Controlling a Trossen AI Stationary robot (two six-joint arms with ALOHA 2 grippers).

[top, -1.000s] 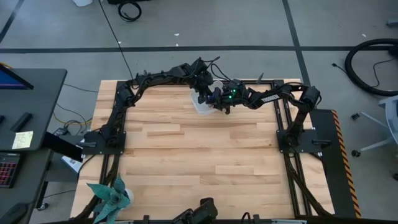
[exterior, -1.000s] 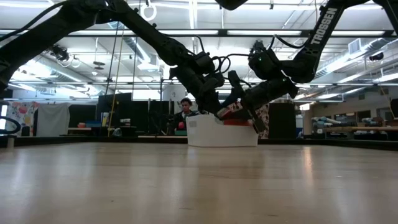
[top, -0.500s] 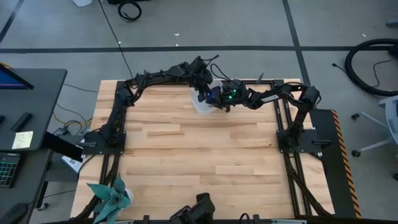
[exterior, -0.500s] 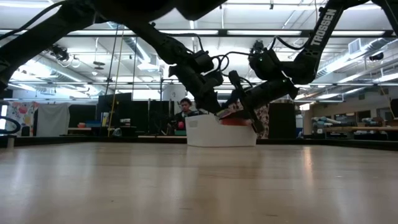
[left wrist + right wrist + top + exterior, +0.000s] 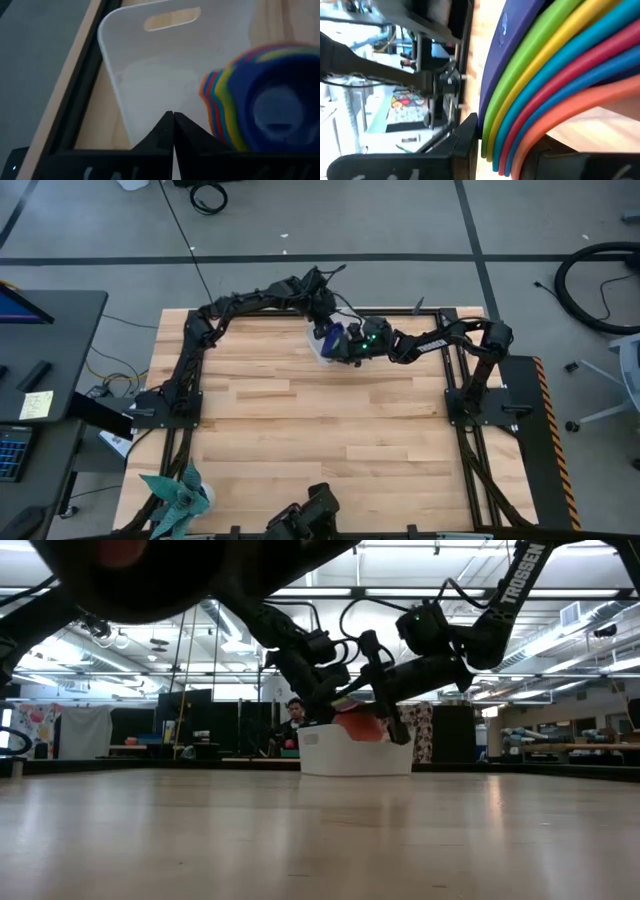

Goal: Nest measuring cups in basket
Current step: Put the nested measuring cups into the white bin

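The measuring cups (image 5: 560,75) are seen as smooth, glossy plastic; the basket (image 5: 150,65) as matt white plastic; the counter (image 5: 330,430) as planked, lightly sheened wood.

L end effector (image 5: 172,131) shut; R end effector (image 5: 502,150) clamped, both arms reaching to far edge.

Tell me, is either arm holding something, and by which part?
The right end effector grips the nested measuring cups by their stacked rims; the left holds nothing.

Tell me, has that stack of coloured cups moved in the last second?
Yes. In the low view the stack of cups, held by the right end effector, now stands higher above the rim of the white basket than before.
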